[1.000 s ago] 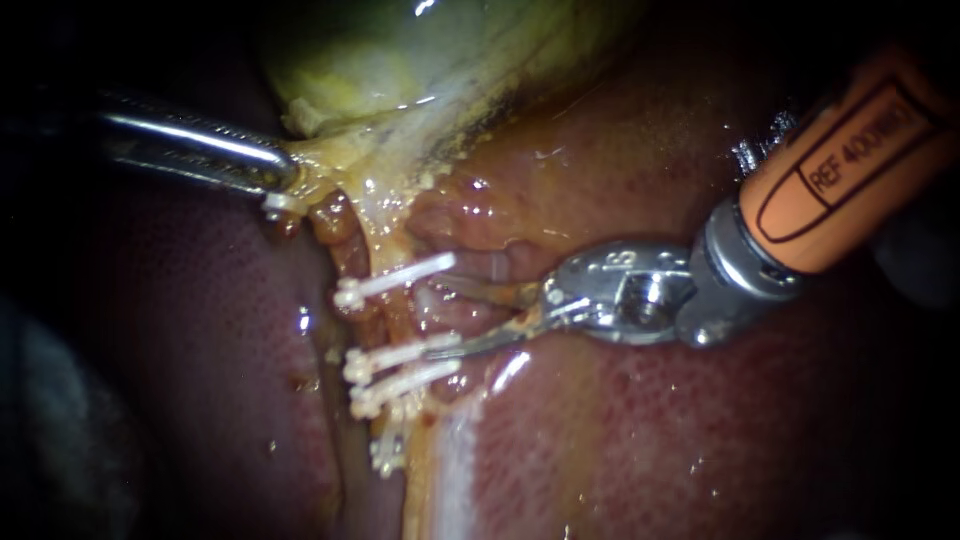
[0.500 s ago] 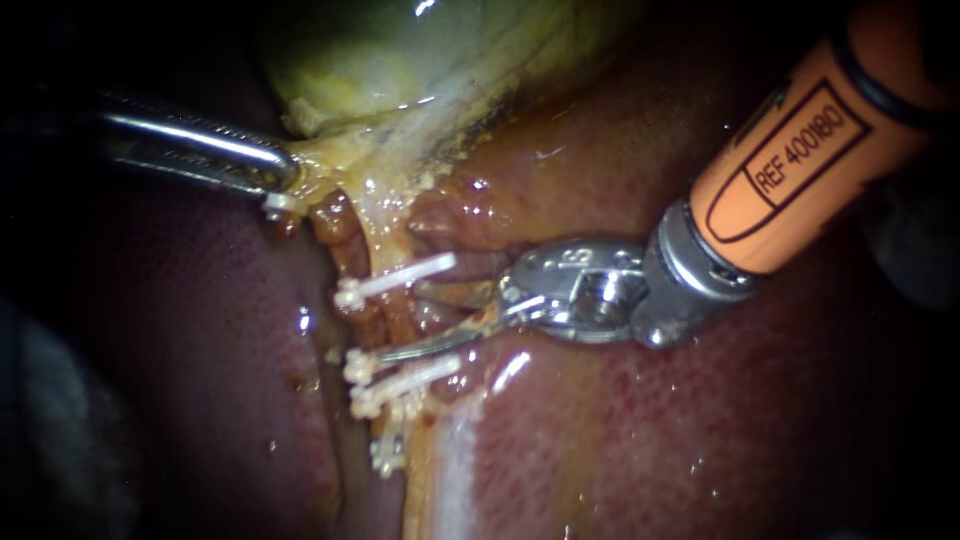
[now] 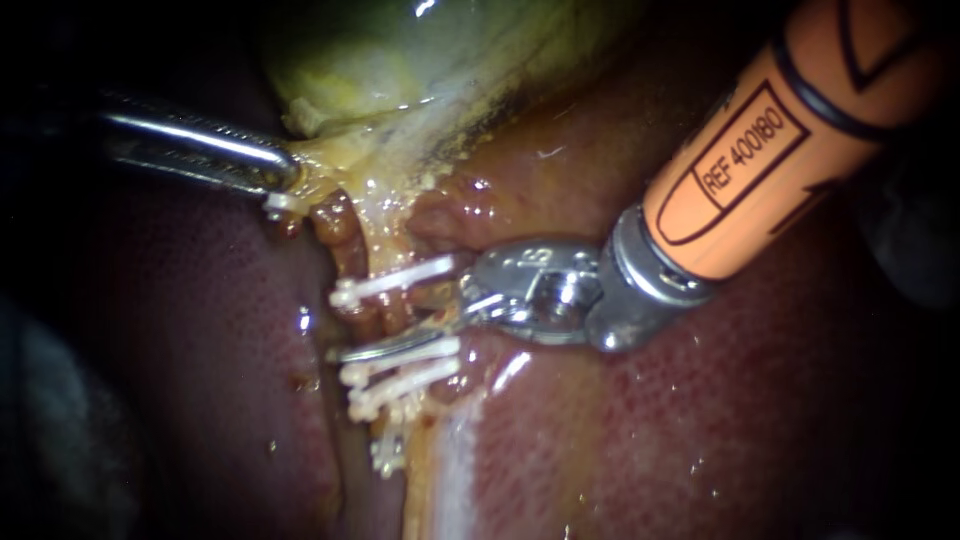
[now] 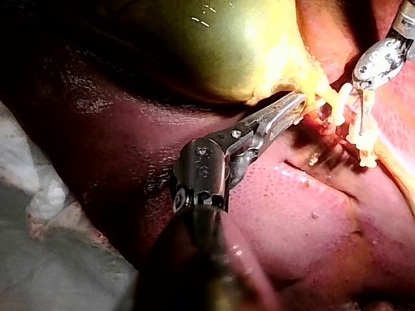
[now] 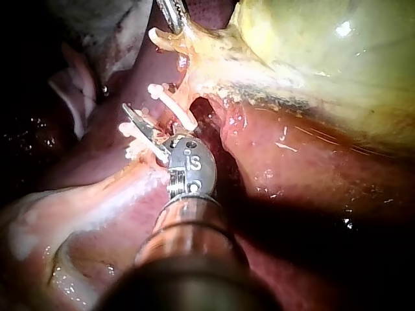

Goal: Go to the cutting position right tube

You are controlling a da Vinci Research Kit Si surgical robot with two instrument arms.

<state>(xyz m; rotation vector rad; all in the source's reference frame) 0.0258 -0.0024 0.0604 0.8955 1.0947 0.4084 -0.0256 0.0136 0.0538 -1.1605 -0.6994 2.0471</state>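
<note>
Two instruments at the tissue just below the gallbladder [image 3: 420, 60].

Left instrument [image 3: 280, 185]: comes in from the left, jaws clamped on the yellowish lower edge of the gallbladder.

Tube [image 3: 385, 312]: runs down from that same edge of the gallbladder, with liver [image 3: 650, 430] on either side. Crossed by white clips: one clip [image 3: 390, 280] nearer the gallbladder, a close pair [image 3: 402, 368] farther from it.

Right instrument [image 3: 400, 320]: orange shaft and metal wrist come in from the upper right, below the gallbladder. Blades apart, set astride the tube in the gap between the near clip and the far pair. Far blade lies just beside the pair and reaches past the tube. Near blade mostly hidden behind the near clip. Cannot tell whether either blade touches the tube.

Right wrist view: same blade beside the pair, tip clear of the tube.
</note>
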